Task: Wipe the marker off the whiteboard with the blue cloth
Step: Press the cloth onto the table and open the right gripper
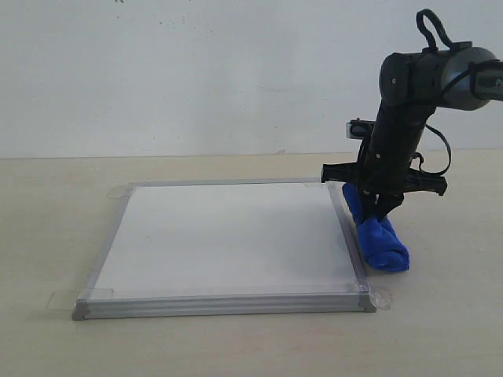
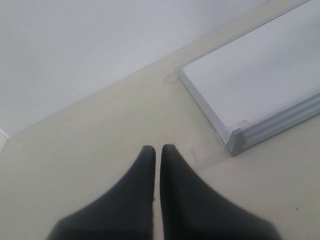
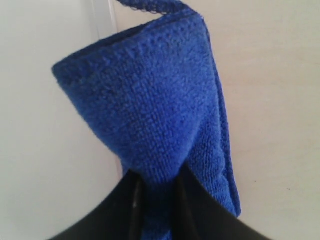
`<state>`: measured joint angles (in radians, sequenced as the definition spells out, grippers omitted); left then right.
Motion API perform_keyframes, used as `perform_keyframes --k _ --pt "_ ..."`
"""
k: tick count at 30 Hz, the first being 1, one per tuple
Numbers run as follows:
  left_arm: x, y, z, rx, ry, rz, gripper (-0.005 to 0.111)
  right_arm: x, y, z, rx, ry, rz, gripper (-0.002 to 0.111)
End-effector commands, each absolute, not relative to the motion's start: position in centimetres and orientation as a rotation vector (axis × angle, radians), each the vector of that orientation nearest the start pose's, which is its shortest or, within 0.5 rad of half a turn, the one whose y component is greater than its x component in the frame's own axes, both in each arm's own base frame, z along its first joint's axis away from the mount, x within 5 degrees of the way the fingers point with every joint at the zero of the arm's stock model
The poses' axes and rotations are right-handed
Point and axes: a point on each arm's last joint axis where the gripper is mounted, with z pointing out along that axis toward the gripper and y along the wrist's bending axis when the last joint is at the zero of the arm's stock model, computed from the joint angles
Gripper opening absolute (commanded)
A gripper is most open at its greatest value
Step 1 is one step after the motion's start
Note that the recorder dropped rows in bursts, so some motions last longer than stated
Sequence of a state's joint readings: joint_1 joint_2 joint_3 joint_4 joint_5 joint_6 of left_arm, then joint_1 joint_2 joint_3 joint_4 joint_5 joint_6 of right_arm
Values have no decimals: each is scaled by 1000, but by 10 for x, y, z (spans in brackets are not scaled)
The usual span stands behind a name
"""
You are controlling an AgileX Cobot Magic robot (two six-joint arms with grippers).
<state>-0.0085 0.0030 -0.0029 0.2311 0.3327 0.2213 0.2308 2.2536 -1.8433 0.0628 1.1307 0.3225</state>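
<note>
Blue cloth (image 1: 385,245) — middle hidden between right fingers (image 3: 200,215), beside whiteboard (image 1: 228,236)

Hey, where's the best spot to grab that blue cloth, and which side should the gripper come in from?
Grip the blue cloth near its middle, from above. It is a long soft roll beside the right frame of the whiteboard; pinching the middle across its width leaves both ends free. The right gripper is shut on it there.
</note>
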Motion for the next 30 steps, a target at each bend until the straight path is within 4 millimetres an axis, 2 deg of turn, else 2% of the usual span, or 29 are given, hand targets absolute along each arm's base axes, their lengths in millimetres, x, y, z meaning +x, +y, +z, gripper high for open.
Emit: perform_keyframes --k 1,13,19,30 --pt "54 6 184 358 1784 375 4 450 110 171 204 3023 138 0" --pt "54 6 184 358 1784 375 4 452 108 170 186 3003 102 0" --pt "54 6 184 358 1784 375 4 451 107 144 187 3092 53 0" --pt "54 6 184 358 1784 375 4 454 108 145 189 3054 77 0"
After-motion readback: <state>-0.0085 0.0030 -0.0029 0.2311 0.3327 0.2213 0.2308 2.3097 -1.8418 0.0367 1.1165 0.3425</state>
